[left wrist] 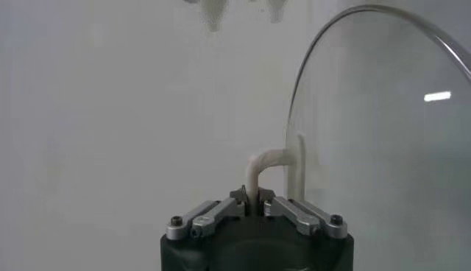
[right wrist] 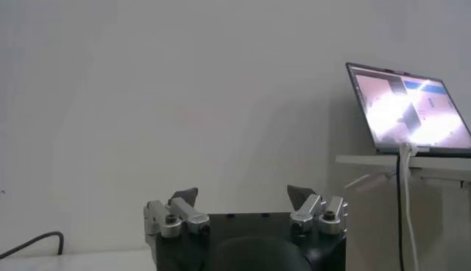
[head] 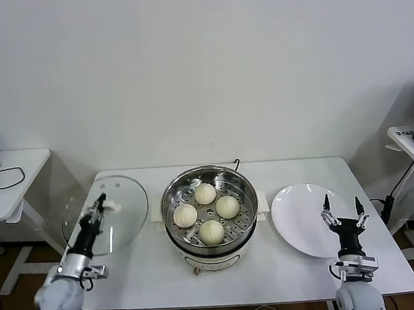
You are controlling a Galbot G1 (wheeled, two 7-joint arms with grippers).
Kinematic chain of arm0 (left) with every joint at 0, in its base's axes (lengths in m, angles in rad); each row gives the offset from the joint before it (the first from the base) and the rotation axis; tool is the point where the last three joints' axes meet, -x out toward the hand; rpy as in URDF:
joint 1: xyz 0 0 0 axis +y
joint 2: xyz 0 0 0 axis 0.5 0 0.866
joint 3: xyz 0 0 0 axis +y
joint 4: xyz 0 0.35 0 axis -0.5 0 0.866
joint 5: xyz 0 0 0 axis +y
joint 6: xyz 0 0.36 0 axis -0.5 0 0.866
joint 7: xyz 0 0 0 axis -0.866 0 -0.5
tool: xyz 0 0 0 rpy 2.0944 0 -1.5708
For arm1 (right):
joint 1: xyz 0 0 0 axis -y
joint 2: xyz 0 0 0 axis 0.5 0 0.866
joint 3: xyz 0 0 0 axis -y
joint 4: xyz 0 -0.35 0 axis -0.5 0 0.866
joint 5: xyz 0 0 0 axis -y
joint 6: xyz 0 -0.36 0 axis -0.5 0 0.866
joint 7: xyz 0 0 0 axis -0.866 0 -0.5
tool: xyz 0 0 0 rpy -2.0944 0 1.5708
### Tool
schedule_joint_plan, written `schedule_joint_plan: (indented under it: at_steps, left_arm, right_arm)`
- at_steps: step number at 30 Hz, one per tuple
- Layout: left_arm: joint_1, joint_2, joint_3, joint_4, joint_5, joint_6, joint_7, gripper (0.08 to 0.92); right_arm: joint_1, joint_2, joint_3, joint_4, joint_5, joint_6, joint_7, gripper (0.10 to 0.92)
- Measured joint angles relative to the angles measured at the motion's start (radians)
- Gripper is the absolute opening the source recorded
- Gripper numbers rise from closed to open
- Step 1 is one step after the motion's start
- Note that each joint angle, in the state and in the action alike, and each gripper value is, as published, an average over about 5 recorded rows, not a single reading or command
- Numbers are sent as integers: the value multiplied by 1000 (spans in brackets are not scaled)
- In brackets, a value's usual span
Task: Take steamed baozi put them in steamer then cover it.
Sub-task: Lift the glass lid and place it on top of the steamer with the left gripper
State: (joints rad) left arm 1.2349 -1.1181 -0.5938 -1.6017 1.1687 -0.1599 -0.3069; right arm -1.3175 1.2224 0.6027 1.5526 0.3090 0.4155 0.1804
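steamer (head: 210, 218) top: open, 4 baozi (head: 205, 194) inside | plate (head: 305, 216): bare | lid (head: 115, 210): left, clear of steamer

- We see a lab-like test room: bare white wall (head: 202, 71) behind a plain white tabletop (head: 151, 271).
- Side desks carry cables (head: 8, 178) and an open laptop (right wrist: 408, 110).

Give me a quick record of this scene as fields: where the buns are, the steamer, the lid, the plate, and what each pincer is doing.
buns: four steamed baozi on the perforated tray in the steamer
steamer: table centre, uncovered
lid: glass lid tilted up at the table's left end, not yet on the steamer
left pincer: shut on the lid's white handle
right pincer: open, holding nothing, over the near edge of the plate
plate: white, nothing on it, right of the steamer
remaining: cover the steamer
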Motion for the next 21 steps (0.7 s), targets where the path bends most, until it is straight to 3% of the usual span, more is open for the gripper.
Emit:
schedule_joint_plan:
  at_steps: [11,21]
  left_arm:
    - [-1,41,33,-288,-50,103,118,189]
    - [-36,11,255,-489,-41,299,263,189]
  right_arm:
    - [9,-6,-6,2,3,-5,0,823]
    - [31,-13,-29,-12,-4,-27,7,823]
